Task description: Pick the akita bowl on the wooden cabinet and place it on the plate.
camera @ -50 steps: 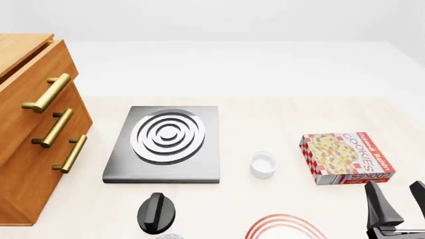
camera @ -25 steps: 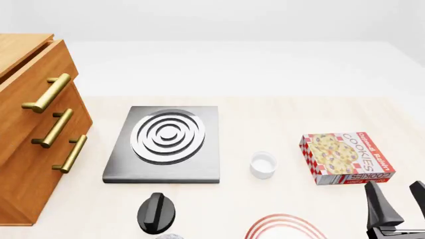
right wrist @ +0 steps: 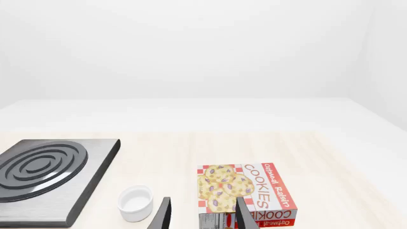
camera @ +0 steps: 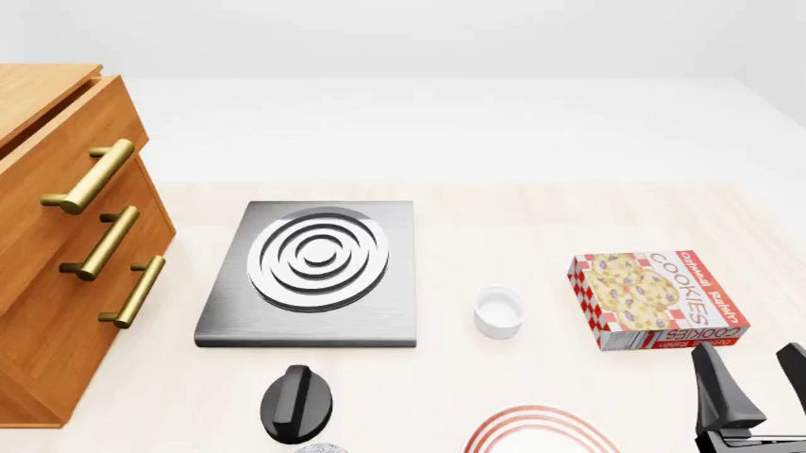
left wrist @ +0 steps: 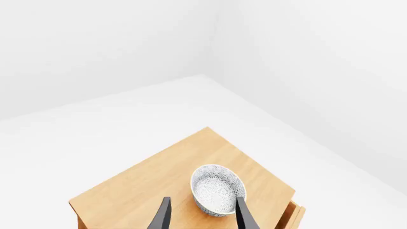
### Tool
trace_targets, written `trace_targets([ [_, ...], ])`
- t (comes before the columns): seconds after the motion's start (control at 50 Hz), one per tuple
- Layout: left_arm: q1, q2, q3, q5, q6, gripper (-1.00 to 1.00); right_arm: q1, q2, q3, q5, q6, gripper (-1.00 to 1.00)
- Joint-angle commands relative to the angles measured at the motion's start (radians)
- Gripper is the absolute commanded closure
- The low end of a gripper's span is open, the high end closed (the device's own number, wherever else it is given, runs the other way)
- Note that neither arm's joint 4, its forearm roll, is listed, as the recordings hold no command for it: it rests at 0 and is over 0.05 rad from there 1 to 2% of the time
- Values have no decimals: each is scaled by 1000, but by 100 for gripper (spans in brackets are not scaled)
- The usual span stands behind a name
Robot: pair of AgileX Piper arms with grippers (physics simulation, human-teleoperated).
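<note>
Pale tabletop (camera: 529, 226) looks unchanged over the last second, cabinet (camera: 51, 236) barely shifted. On its top sits the bowl (left wrist: 218, 189), under the left gripper (left wrist: 202, 218), fingers spread; pickup not begun. Plate (camera: 535, 429) waits. Right gripper (right wrist: 202, 217) spread, idle.

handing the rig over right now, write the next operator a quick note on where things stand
Left gripper: open, empty, above the wooden cabinet, one finger by the akita bowl's rim.
Right gripper: open, empty, low over the table near the cookie box.
Bowl: upright on the cabinet top, not gripped.
Plate: at the table's near edge, only partly in the front view.
Done: left arm lined up on the bowl.
Left: grasp, lift, carry to the plate, release.
</note>
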Motion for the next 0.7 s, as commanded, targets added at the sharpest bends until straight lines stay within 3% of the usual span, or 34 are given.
trace_targets([
  [0.02, 3, 24, 7, -12, -7, -100, 0, 0, 0, 0, 0, -100],
  [0.7, -7, 130, 26, -83, -24, -100, 0, 0, 0, 0, 0, -100],
])
